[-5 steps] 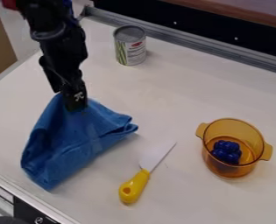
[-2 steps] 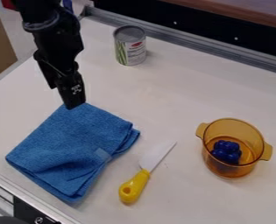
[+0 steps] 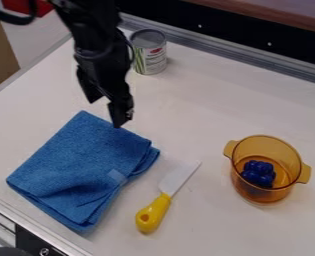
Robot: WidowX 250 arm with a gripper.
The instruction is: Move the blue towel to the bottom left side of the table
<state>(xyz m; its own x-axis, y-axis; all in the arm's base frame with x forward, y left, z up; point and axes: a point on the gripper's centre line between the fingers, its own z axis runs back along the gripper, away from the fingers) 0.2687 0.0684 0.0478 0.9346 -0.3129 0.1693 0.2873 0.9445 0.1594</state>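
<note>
The gripper (image 3: 107,113) hangs over the top edge of the blue towel (image 3: 86,167), its two fingers spread apart with no cloth held between them. Folded and lying flat, the towel covers the lower left part of the table, its lower left edge close to the table's front rim (image 3: 34,225). One fingertip is in front of the towel's upper right edge; whether it touches the cloth, I cannot tell.
A yellow-handled knife (image 3: 153,212) lies just right of the towel. Farther right stands an amber pot (image 3: 253,192) holding a blue item (image 3: 258,173). Behind the arm, a can (image 3: 150,56) stands near the back rail (image 3: 240,56).
The towel, gathered and raised at its top a second ago, has been let go and has settled flat, spreading leftward. The gripper has since shifted right.
</note>
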